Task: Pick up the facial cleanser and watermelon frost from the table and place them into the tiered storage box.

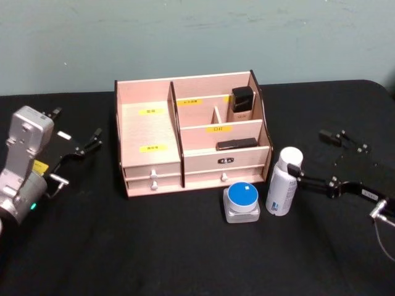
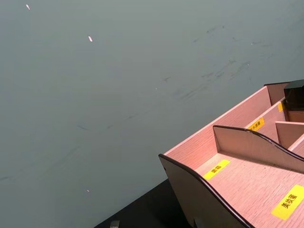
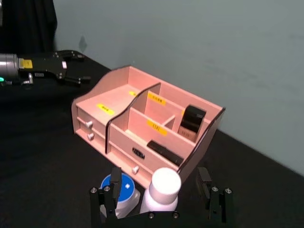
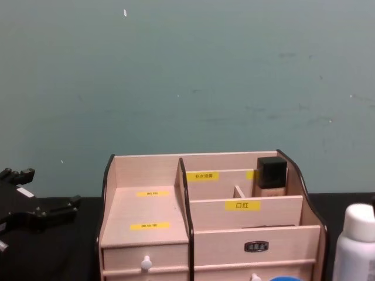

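Since the black-covered bench [image 1: 154,246] carries everything, it comes first, running the full width under the head view. The tiered storage box [image 1: 191,139] stands at its middle, toward the back edge, with its drawers and white knobs facing the robot. It is light wood with dark edges and yellow labels.

The left gripper [image 1: 97,138] hangs beside the box's left end, toward the bench's left edge, well apart from it, its claw spread and holding nothing. The right gripper [image 3: 159,202] reaches in from the right edge with its claw spread wide. In the head view its nearer fingertip meets the upper side of the white bottle [image 1: 284,182]; whether it touches I cannot tell.

That white-capped bottle stands upright on the bench just off the box's front right corner. The blue-lidded jar [image 1: 242,200] sits just left of it, before the right-hand drawers. Which is the cleanser I cannot tell.

Inside the box, a dark-capped bottle [image 1: 242,106] stands in the rear right compartment and a flat black item [image 1: 236,144] lies in the compartment before it.
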